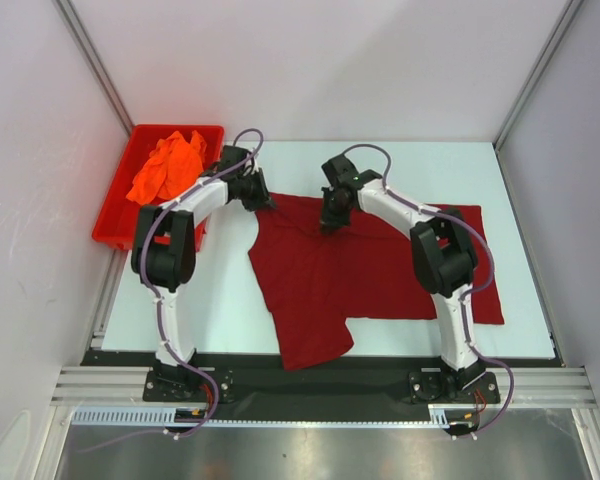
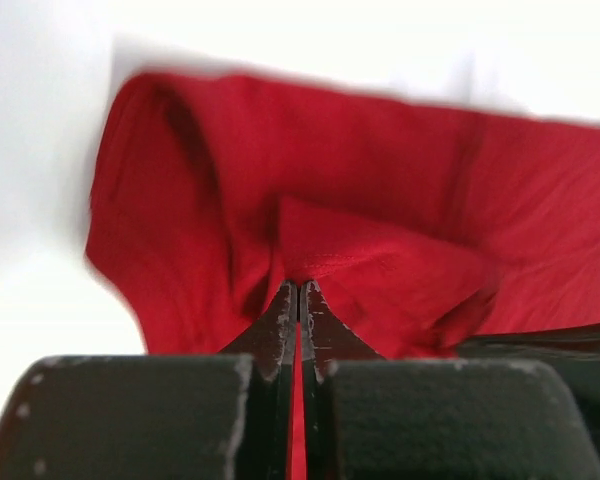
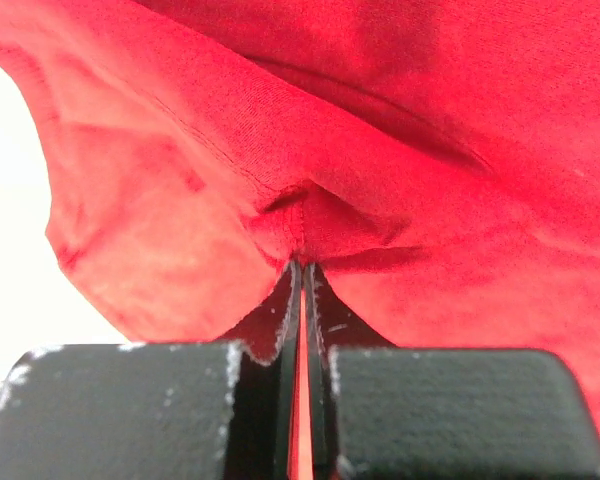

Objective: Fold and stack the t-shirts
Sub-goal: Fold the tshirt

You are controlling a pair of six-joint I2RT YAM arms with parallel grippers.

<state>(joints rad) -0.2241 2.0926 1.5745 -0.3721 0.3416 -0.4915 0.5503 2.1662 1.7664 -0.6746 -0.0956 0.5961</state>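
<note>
White tabletop [image 1: 220, 310] seen from overhead, boxed in by pale walls. Parked at the far left: red bin [image 1: 115, 215]. Heaped inside the red bin: orange t-shirt [image 1: 168, 165], crumpled. Spread on the tabletop to the right of the red bin: maroon t-shirt [image 1: 370, 270], mostly flat, with some wrinkles. Just right of the red bin, at the far-left corner of the cloth: left end effector [image 1: 263, 203], down on the fabric. Farther right of the red bin, along the far edge of the cloth: right end effector [image 1: 330, 222], also down on the fabric.

From the left wrist: left end effector [image 2: 299, 290] clenched, tips pressed together on a sliver of maroon t-shirt [image 2: 380, 180]. Cloth bunched into a fold just ahead of the tips, white surface beyond.

From the right wrist: right end effector [image 3: 302, 268] clenched likewise, a small pucker of maroon t-shirt [image 3: 430, 120] gathered at the tips, red showing in the slit between the fingers. Fabric filling nearly the whole view, with a white patch at the left.
</note>
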